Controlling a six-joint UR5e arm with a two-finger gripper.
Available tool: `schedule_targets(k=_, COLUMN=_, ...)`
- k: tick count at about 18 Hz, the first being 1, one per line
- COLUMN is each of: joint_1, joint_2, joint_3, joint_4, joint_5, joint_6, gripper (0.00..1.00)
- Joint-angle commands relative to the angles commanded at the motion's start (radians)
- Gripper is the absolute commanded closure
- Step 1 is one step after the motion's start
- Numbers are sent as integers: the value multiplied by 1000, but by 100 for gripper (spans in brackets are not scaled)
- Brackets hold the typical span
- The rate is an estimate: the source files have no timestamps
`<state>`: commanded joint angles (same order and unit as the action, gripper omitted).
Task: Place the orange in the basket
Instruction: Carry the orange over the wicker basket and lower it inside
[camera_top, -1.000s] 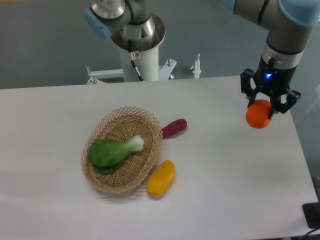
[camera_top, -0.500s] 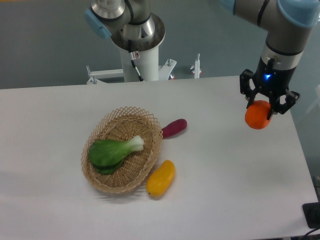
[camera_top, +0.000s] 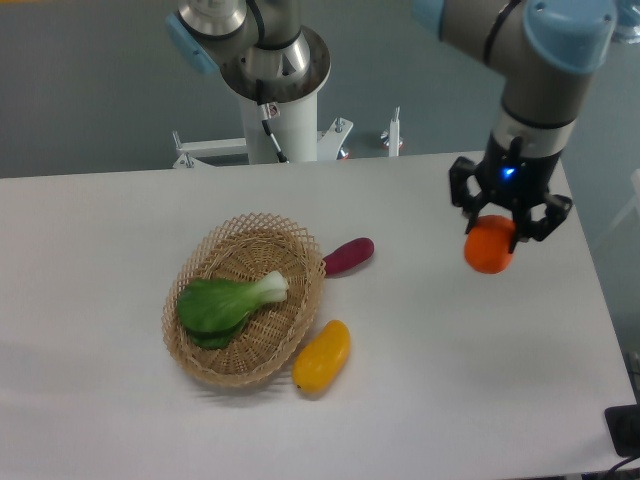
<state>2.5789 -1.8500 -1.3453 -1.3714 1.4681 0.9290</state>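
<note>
Claw (camera_top: 493, 232) pinches the orange (camera_top: 489, 248) (round, no long axis), well right of the basket (camera_top: 305, 300).

Grey floor, white counter

We saw a plain grey floor (camera_top: 90, 90) behind the white counter (camera_top: 470, 380), evenly lit, casting soft shadows.
</note>
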Motion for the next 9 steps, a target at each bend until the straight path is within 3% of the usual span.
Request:
schedule_targets(k=5, joint_1=-132, joint_2=11, joint_3=-67, joint_4=3, joint_5=-20, joint_6=-220, gripper=55)
schedule_targets(k=7, joint_1=-201, joint_2=3, joint_3=-98, joint_4=35, joint_5=-35, joint_6=-397, gripper=55)
schedule_targets(k=9, joint_1=-258, joint_2=0, joint_3=-153, joint_4=84, joint_5=-69, joint_6=-491, gripper=55)
